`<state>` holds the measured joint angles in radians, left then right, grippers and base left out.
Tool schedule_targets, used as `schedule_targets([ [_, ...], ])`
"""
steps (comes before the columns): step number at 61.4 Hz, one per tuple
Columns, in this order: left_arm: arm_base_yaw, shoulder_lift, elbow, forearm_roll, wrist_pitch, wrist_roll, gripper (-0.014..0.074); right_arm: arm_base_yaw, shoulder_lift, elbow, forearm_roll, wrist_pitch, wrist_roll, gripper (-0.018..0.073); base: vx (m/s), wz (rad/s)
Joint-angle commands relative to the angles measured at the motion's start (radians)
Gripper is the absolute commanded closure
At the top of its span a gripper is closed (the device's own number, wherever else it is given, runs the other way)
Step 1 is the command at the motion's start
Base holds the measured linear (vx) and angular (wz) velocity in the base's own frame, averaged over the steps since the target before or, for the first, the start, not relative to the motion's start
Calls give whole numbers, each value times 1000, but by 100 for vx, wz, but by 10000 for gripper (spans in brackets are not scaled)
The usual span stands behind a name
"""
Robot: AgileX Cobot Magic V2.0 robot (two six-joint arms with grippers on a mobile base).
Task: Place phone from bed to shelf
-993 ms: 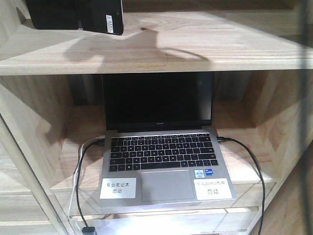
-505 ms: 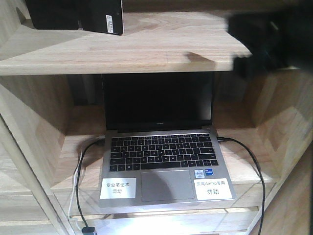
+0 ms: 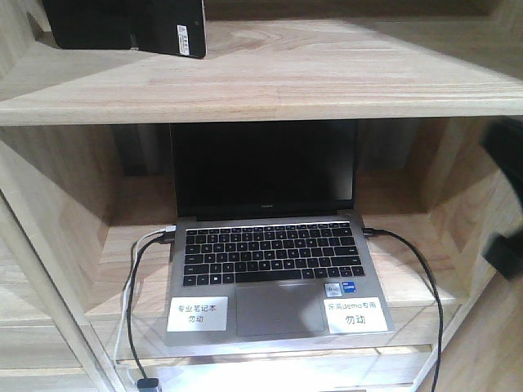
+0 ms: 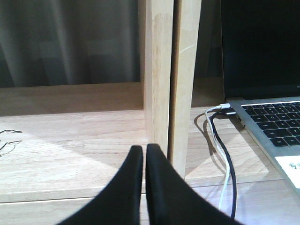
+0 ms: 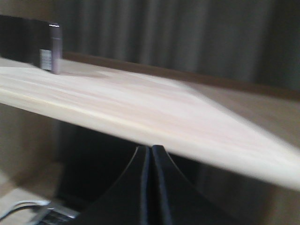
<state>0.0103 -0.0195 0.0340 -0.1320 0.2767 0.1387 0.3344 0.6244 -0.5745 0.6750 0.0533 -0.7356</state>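
The black phone [image 3: 127, 26] lies on the upper board of the pale wood shelf [image 3: 327, 82], at its far left, white barcode sticker showing. The right wrist view shows the phone [image 5: 28, 44] at top left on that board [image 5: 140, 112]. My right gripper [image 5: 151, 150] is shut and empty, its tips just below the board's front edge, well right of the phone. A dark part of that arm [image 3: 507, 204] shows at the front view's right edge. My left gripper [image 4: 144, 151] is shut and empty, low before a vertical shelf post [image 4: 171, 75]. The bed is out of view.
An open grey laptop [image 3: 274, 278] with black keyboard sits in the lower compartment, with black and white cables [image 3: 135, 310] on its left and a black cable [image 3: 425, 286] on its right. The left wrist view shows those cables [image 4: 222, 154] beside the laptop [image 4: 272, 122].
The right arm, a dark blur at the upper board's right end half a second ago, has dropped to the right edge below that board. The phone has not moved.
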Motion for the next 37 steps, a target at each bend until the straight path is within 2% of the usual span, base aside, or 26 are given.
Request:
schedule_targets([
  [1,-3,-5,2,-7,-73,-4,596,-66,-55,40,28,-79,-1,564,0,0],
  [17,-3,-5,2,-7,-73,-4,596,-201,-212,203,41,-82,-2,564,0,0],
  [37,-3,-5,2,-7,-73,-4,596,-284,-417,364,76,-84,-1,564,0,0],
])
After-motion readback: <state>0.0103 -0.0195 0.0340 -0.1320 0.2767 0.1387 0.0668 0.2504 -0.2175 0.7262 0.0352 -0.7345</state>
